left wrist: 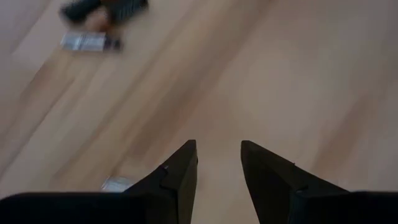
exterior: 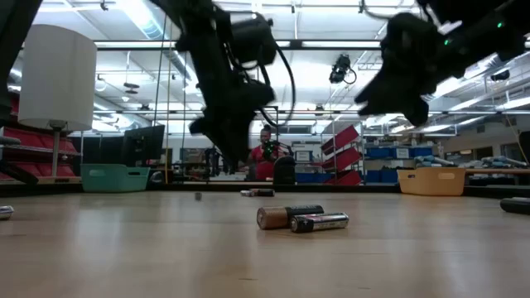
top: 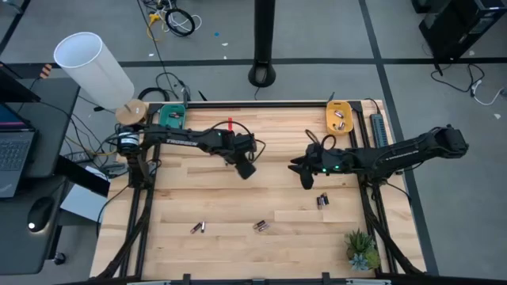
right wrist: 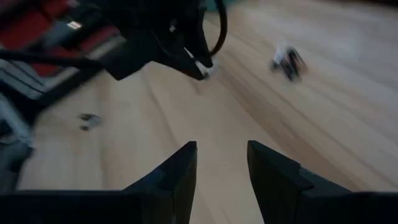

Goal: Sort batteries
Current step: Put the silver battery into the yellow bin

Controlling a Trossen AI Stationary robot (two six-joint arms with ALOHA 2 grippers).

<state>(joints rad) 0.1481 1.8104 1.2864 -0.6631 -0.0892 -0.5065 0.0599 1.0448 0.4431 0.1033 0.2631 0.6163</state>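
1. The left tool [top: 245, 169] hangs above the table [top: 238, 245] with its fingers [left wrist: 180, 177] spread a little and nothing between them. The teal tray [top: 172, 117] sits well behind it, near its arm's base.
2. Two pairs of batteries lie in front of this tool, toward the near edge: one pair [top: 198, 228] off to its left, the other pair [top: 261, 226] just ahead to its right. The second looks the easier pick.
3. To pick well, I judge the left tool should come straight down over a single battery, fingers across its width, and press together only once they straddle it, so the neighbour is not nudged away.
4. The right tool [top: 306, 177] also hovers, fingers [right wrist: 177, 177] apart and empty. A third pair of batteries [top: 322, 201] lies just in front of it, slightly to the right.
5. The orange tray [top: 340, 119] stands behind the right tool and already holds a few batteries [top: 339, 123].
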